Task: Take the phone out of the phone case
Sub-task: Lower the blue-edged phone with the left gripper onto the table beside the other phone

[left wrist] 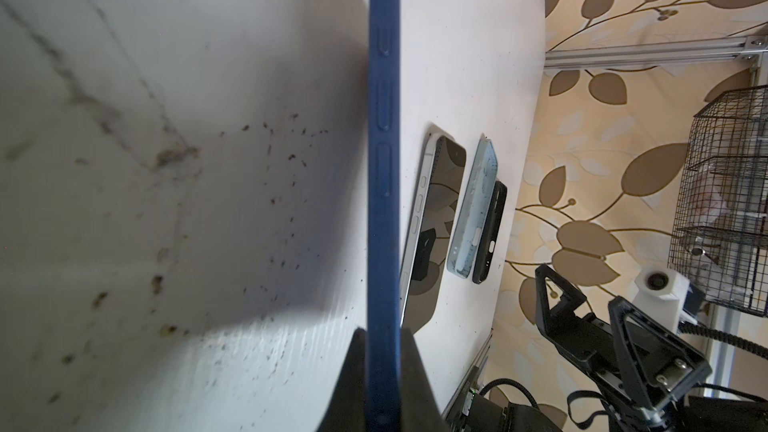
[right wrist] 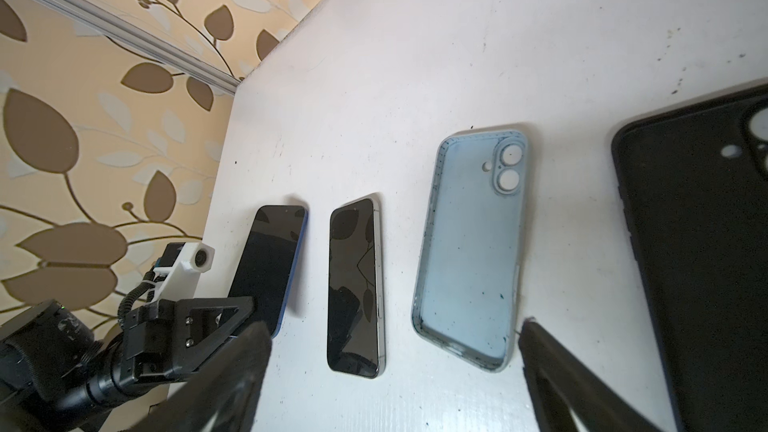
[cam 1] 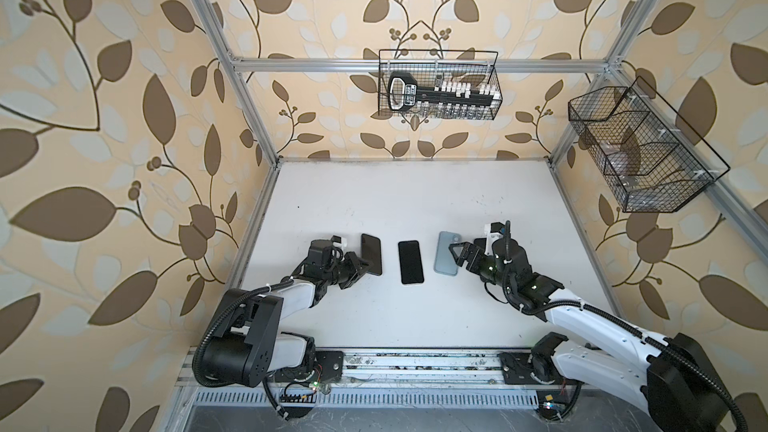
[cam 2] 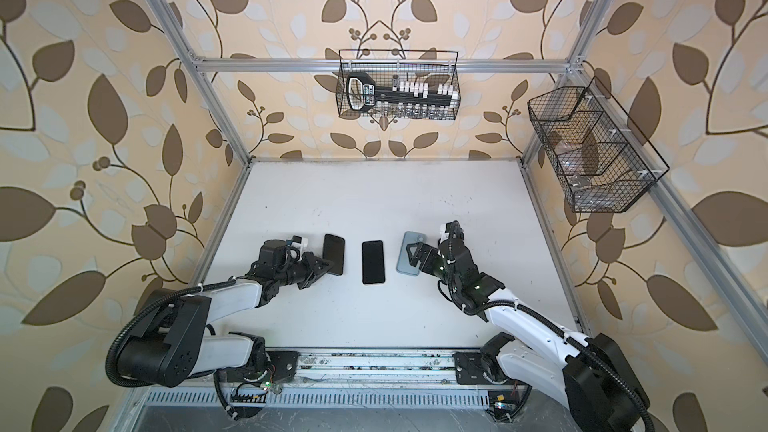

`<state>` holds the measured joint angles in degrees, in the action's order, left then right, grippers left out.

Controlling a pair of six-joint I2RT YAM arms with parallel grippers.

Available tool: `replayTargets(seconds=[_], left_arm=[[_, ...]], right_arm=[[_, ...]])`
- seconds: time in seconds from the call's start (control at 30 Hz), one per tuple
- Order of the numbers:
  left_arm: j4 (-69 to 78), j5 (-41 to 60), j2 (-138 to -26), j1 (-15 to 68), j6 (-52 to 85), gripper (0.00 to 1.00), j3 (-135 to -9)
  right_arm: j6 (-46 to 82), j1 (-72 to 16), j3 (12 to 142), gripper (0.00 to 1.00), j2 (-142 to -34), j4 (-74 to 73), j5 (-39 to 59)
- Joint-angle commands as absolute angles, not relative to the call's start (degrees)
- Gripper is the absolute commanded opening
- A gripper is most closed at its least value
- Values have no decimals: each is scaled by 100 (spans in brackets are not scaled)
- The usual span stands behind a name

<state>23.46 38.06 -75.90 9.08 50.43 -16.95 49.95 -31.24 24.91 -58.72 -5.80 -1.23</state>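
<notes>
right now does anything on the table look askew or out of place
Only the phone in the dark blue case: it is held just above the table, pinched by the left gripper, while the bare phone, the light blue case and the black case lie flat.

Both top views: bright, even, diffuse light; the white table shows only faint shadows. Wide-angle stretch enlarges and softens the wallpaper at the edges. Left wrist view: a broad dim shadow covers the table beside the blue-cased phone; the left gripper is blurred. Right wrist view: the bare phone mirrors wallpaper leaves; the right gripper is out of focus.
</notes>
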Motion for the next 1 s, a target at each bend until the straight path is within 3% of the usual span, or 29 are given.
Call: replayTargets(seconds=[0.0,0.33,0.97], left_arm=[[2801,3859,-7622,973,4913,2,-1716],[2671,3729,-7683,976,4835,22,-1646],[2400,3508,-7734,976,4582,36,-1551]], right_arm=[[5045,-3086,2374,94,-5773,-590,-72],[5042,-3057,2336,94,-5768,-615,-44],[5059,-3049,2357,94,-5890,-726,26]])
